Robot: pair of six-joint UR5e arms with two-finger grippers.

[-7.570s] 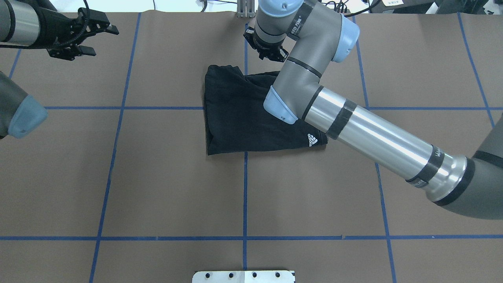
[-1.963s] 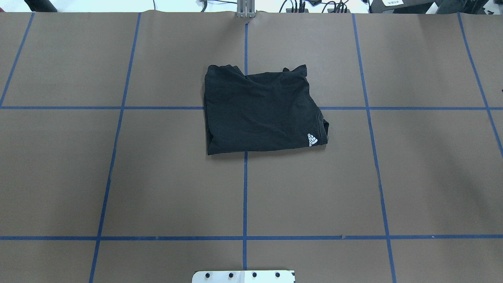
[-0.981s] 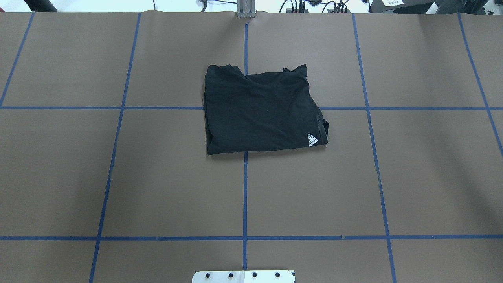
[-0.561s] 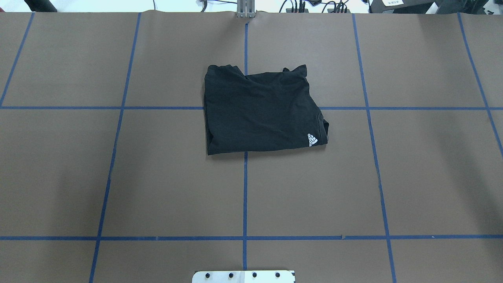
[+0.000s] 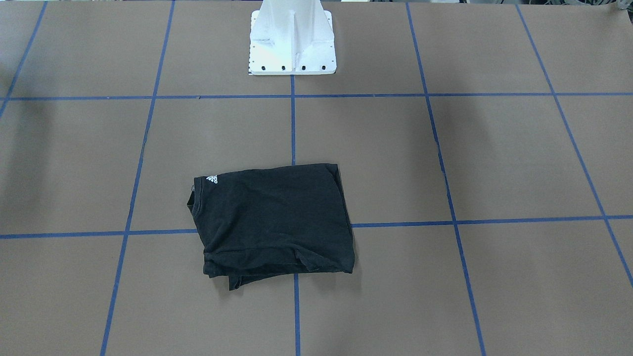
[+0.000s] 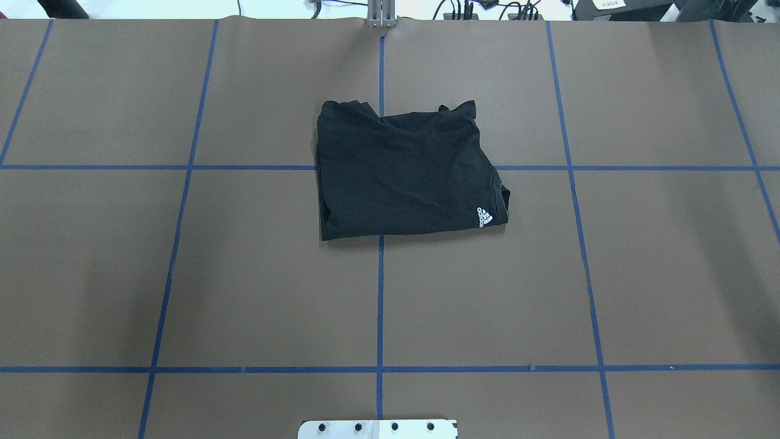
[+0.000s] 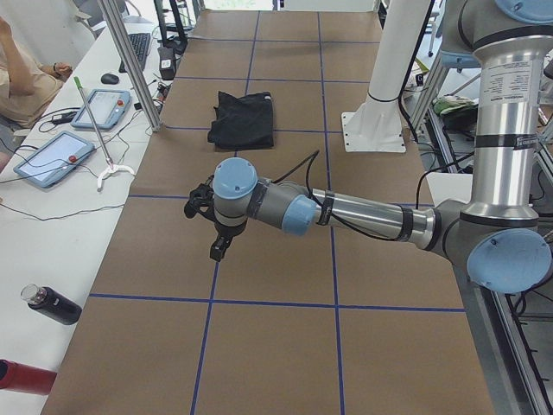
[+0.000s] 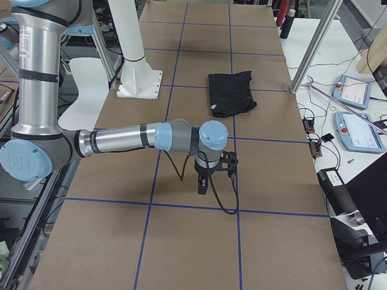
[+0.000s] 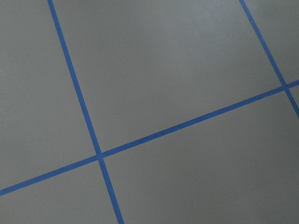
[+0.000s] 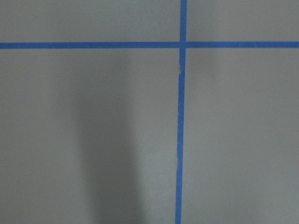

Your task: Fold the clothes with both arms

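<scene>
One brown table (image 6: 183, 274) gridded in blue tape (image 6: 379, 305), white benches (image 7: 43, 251) alongside. Earlier over it, the left arm (image 7: 371, 216) and right arm (image 8: 115, 139) have left the overhead view. Mid-table the folded black T-shirt (image 6: 402, 177) lies unmoved. Well apart from it hover the left gripper (image 7: 210, 216) and right gripper (image 8: 213, 172); both are open.

**Brown table, one folded shirt on it**

Table (image 6: 183, 274) is covered in brown paper (image 6: 670, 274) and gridded with blue tape lines (image 6: 379, 305). Black T-shirt (image 6: 402, 177) lies flat near the centre, folded to a rough rectangle, slightly wrinkled, covering a tape crossing. White logo (image 6: 484, 216) faces up at its corner toward the robot's right. White pedestal base (image 5: 293, 44) stands at the robot-side edge, well apart from the shirt.
</scene>
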